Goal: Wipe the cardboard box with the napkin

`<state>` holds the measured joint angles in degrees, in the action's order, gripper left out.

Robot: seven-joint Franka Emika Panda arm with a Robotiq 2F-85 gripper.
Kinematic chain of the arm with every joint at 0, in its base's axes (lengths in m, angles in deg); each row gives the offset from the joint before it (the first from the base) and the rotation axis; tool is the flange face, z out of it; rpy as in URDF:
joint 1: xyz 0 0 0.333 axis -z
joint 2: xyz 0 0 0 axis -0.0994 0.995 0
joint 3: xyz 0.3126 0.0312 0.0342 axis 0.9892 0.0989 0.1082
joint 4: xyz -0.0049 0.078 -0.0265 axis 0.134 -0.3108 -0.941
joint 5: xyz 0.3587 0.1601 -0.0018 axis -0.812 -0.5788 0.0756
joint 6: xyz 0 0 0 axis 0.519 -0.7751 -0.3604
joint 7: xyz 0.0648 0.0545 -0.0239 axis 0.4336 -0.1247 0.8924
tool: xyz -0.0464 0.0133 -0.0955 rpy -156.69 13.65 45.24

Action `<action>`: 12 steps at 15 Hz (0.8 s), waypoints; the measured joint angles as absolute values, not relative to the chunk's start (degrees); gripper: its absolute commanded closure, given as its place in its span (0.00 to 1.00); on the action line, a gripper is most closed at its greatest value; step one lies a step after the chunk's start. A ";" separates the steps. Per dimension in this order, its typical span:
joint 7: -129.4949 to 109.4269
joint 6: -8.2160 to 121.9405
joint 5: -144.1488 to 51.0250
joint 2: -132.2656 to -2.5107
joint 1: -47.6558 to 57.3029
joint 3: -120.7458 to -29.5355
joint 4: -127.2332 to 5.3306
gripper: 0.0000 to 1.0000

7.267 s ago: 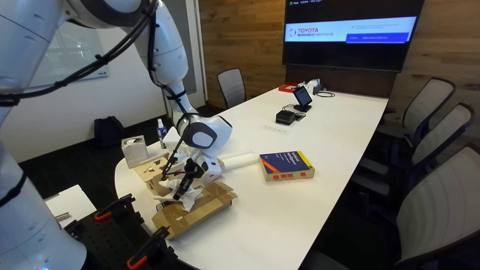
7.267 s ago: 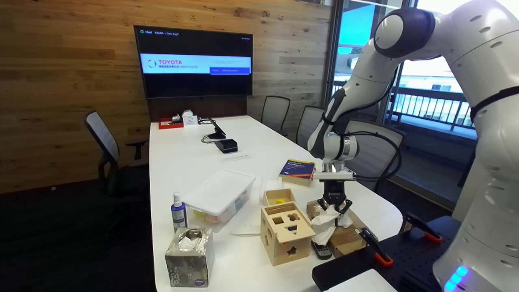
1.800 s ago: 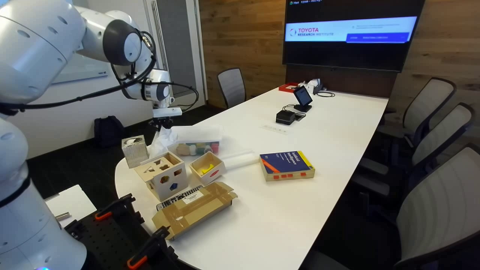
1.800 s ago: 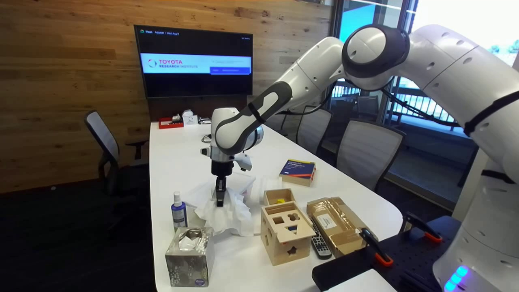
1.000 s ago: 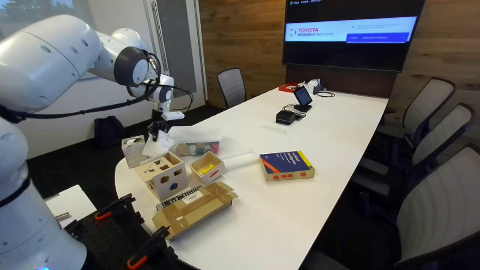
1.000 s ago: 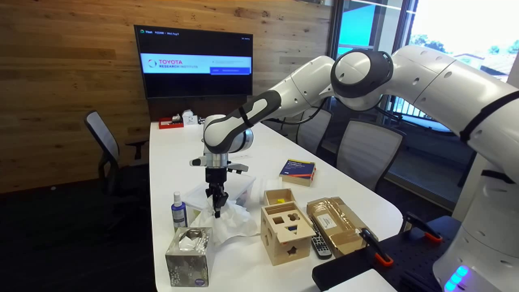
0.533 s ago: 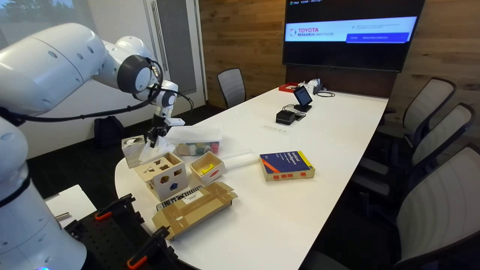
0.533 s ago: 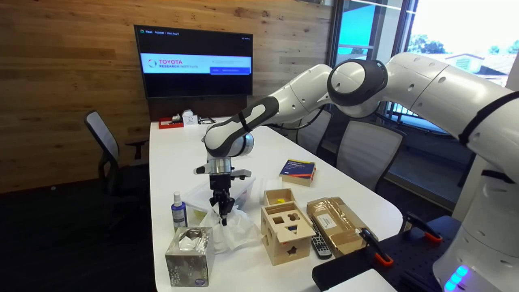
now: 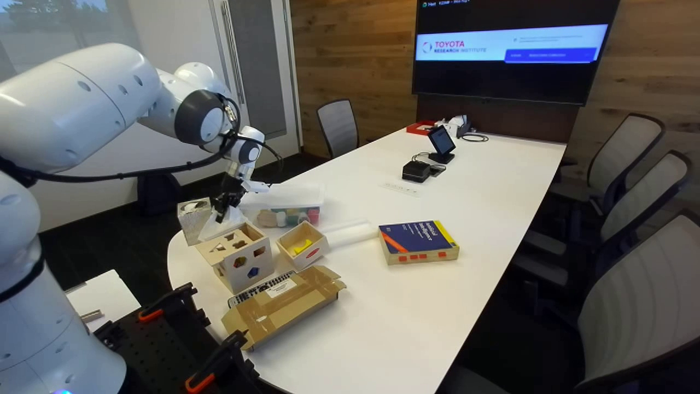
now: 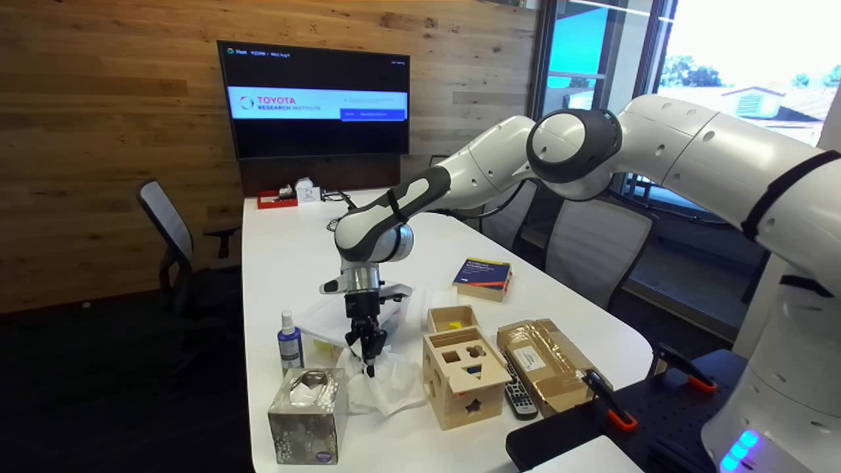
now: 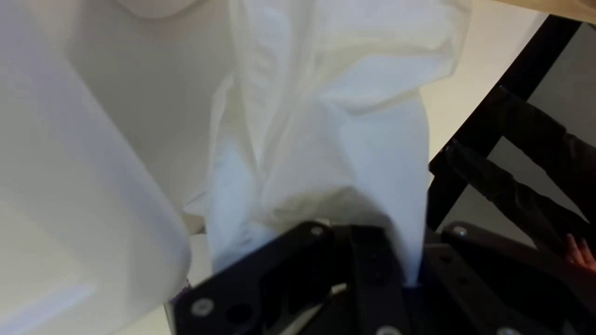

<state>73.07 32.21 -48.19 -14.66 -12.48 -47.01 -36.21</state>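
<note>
White and limp, the napkin (image 10: 394, 391) is pinched in the hand (image 10: 369, 368), low over the desk (image 10: 289, 256) between tissue box (image 10: 305, 427) and wooden shape sorter (image 10: 453, 374), well apart from the cardboard box (image 10: 558, 368). It is probably near weightless and easily torn, best gripped by a bunched middle; the cardboard box may slide under wiping.

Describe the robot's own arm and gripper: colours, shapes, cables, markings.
Glossy white arm with rounded segments, dark grey joint trim, black straps, a black outer cable, a silvery metal wrist collar and blue lights low down. Black, jointed two-finger gripper with silvery round screw heads.
</note>
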 measured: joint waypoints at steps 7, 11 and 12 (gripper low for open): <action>75.53 22.60 -50.66 -11.67 -11.64 -47.06 -31.36 1.00; 75.53 16.86 -51.44 -9.34 -11.60 -47.08 -26.94 0.60; 75.53 16.06 -51.51 -8.77 -11.60 -47.08 -25.87 0.53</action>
